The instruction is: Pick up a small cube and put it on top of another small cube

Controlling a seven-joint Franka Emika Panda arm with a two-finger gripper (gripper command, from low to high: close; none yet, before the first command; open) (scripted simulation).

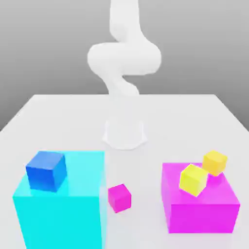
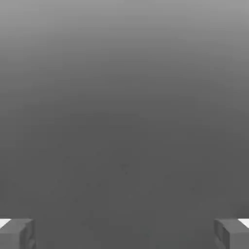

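A white surface (image 1: 58, 116) carries two big blocks toward the near edge in the exterior view. A large cyan block (image 1: 61, 214) stands at the exterior view's left, with a blue cube (image 1: 46, 170) resting on its top near the front left corner. A large magenta block (image 1: 199, 206) stands at the exterior view's right, well apart from the cyan one. A pale lemon-yellow cube (image 1: 193, 179), tilted, sits on the magenta block's top. Behind everything is a plain grey backdrop (image 1: 44, 44).

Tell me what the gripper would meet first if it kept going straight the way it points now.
Nothing visible: between the open gripper's fingertips the hand view shows plain grey surface and no cube, so the way looks free, though depth is unclear.
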